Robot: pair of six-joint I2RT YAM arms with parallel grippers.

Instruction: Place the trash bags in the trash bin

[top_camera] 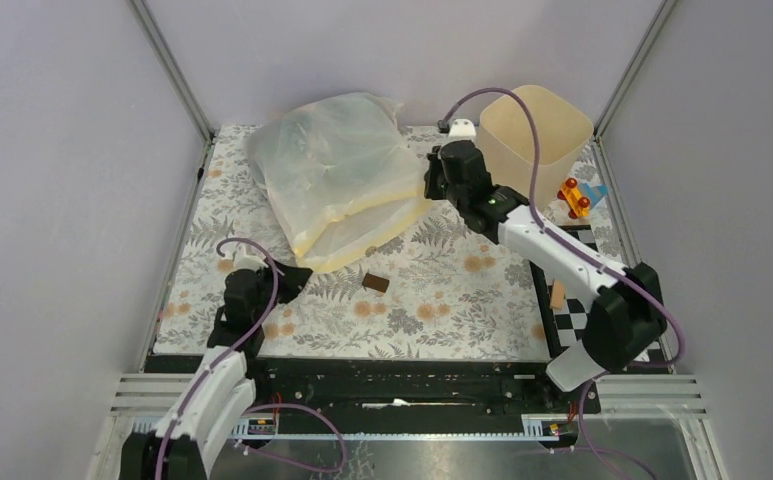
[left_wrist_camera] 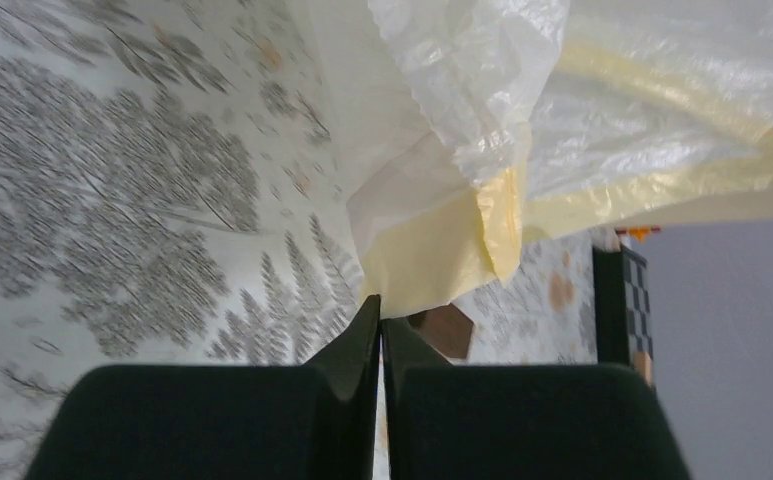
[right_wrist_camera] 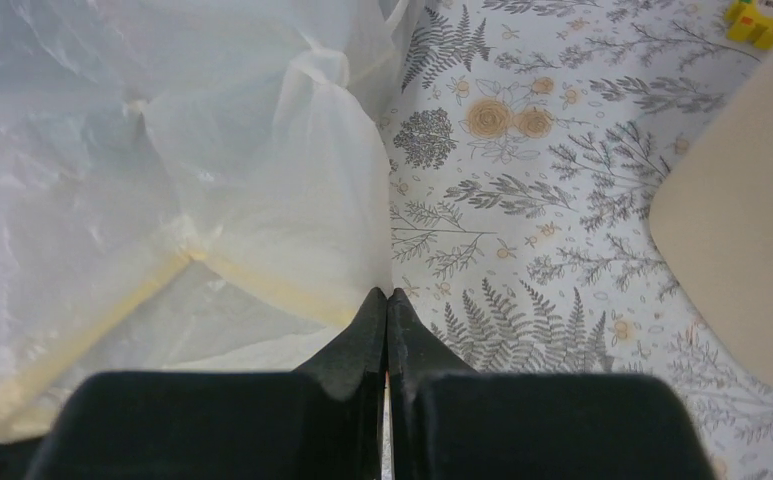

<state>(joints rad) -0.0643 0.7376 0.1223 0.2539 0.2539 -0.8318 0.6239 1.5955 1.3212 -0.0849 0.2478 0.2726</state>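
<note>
The dark brown-olive trash bag does not show in any view. A large whitish translucent bag [top_camera: 337, 175] with a pale yellow rim lies puffed up at the back middle of the mat. It also shows in the left wrist view [left_wrist_camera: 582, 120] and the right wrist view [right_wrist_camera: 112, 180]. The cream-beige trash bin [top_camera: 537, 135] stands upright at the back right, and its wall shows in the right wrist view [right_wrist_camera: 742, 260]. My left gripper [top_camera: 300, 272] [left_wrist_camera: 381, 305] is shut on the whitish bag's near yellow corner. My right gripper [top_camera: 430, 185] [right_wrist_camera: 389, 295] is shut on its right edge, left of the bin.
A small brown block [top_camera: 376, 283] [left_wrist_camera: 447, 330] lies on the floral mat in front of the bag. An orange-red toy [top_camera: 574, 197] sits right of the bin. A black-and-white checkered board [top_camera: 572, 300] with a wooden piece [top_camera: 558, 294] lies at the right edge. Walls enclose the table.
</note>
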